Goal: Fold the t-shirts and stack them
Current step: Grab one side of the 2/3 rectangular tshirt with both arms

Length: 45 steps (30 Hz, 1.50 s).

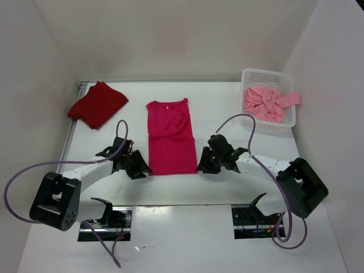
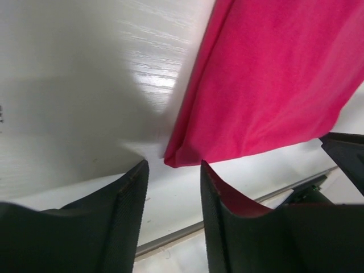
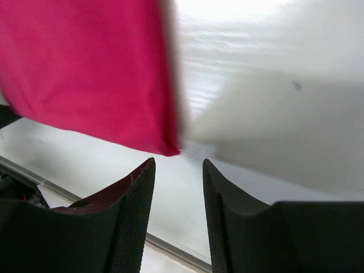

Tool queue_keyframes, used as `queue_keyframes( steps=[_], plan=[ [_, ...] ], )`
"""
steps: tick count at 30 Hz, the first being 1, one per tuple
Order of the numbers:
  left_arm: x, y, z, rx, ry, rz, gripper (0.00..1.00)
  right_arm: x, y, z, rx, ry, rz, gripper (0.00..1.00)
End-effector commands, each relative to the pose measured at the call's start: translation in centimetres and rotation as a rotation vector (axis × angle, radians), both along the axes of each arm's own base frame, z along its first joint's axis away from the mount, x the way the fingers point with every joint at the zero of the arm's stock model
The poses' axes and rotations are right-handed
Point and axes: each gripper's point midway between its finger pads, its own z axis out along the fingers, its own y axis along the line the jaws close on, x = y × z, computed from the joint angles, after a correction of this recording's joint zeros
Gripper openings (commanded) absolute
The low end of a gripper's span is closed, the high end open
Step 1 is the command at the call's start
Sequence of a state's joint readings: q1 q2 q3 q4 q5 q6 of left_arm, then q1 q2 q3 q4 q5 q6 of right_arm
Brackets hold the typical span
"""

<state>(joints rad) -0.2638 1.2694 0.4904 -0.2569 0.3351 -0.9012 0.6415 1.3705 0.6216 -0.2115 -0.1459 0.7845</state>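
Three t-shirts are in view on the white worktop [image 1: 219, 102]. The bright crimson-pink t-shirt [image 1: 170, 139] lies flat at the centre, folded into a long narrow panel with its neckline toward 12 o'clock and its hem toward 6 o'clock. The white perforated basket [image 1: 267, 73] stands at 2 o'clock from it, near the far right corner. The dark red t-shirt [image 1: 98, 104], folded into a compact, slightly skewed bundle, lies at 10 o'clock, well apart from the crimson one. The light salmon pink t-shirt [image 1: 264, 103] is bunched in the basket, one part draped over the 3 o'clock rim.

The left gripper [image 1: 139, 168] sits at the crimson shirt's 7 o'clock corner, jaws parted and empty; the left wrist view shows that corner just beyond the fingertips. The right gripper [image 1: 203, 165] sits at the 5 o'clock corner, jaws likewise apart, gripping nothing.
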Motion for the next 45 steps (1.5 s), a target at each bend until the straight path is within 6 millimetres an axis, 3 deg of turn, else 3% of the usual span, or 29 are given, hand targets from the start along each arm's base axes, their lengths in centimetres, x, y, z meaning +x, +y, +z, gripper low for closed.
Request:
queue_keyframes(
  steps=[1, 7, 12, 18, 19, 22, 25, 29, 33, 36, 41, 45],
  plan=[
    [0.2, 0.3, -0.4, 0.021, -0.003, 0.03, 0.48, 0.2, 0.3, 0.0, 0.074, 0.0, -0.041, 0.45],
    [0.6, 0.5, -0.3, 0.037, -0.017, 0.02, 0.33, -0.4, 1.2, -1.0, 0.114, 0.03, -0.004, 0.46],
    [0.6, 0.5, -0.3, 0.037, -0.017, 0.02, 0.28, -1.0, 2.0, -2.4, 0.145, 0.09, 0.02, 0.47],
    [0.9, 0.2, -0.1, 0.023, -0.034, 0.016, 0.2, -0.5, 1.1, -2.0, 0.121, 0.049, -0.039, 0.31],
    [1.0, 0.0, 0.1, 0.012, -0.04, 0.011, 0.17, -0.4, 0.9, -1.8, 0.114, 0.042, -0.046, 0.23],
    [0.9, 0.0, -0.2, 0.015, -0.03, 0.011, 0.12, -0.2, 0.9, -1.6, 0.113, 0.029, -0.052, 0.14],
    [0.8, 0.1, -0.4, 0.02, -0.025, 0.003, 0.09, -0.2, 0.9, -1.6, 0.113, 0.029, -0.052, 0.09],
    [0.7, -0.5, -0.2, 0.002, -0.02, -0.016, 0.12, -0.4, 0.9, -1.7, 0.113, 0.041, -0.047, 0.09],
    [0.1, -1.6, -0.3, -0.016, -0.015, -0.066, 0.39, -0.5, 0.8, -1.6, 0.113, 0.041, -0.047, 0.09],
    [-0.3, -2.5, -0.4, -0.023, -0.003, -0.082, 0.42, -0.5, 0.8, -1.3, 0.119, 0.034, -0.046, 0.11],
    [0.1, -2.5, -0.3, 0.001, -0.019, -0.069, 0.14, -0.6, 0.7, -1.3, 0.12, 0.033, -0.046, 0.11],
    [0.1, -1.9, 0.0, 0.034, -0.013, -0.054, 0.04, -1.0, 0.4, -1.1, 0.12, 0.033, -0.046, 0.07]
  ],
)
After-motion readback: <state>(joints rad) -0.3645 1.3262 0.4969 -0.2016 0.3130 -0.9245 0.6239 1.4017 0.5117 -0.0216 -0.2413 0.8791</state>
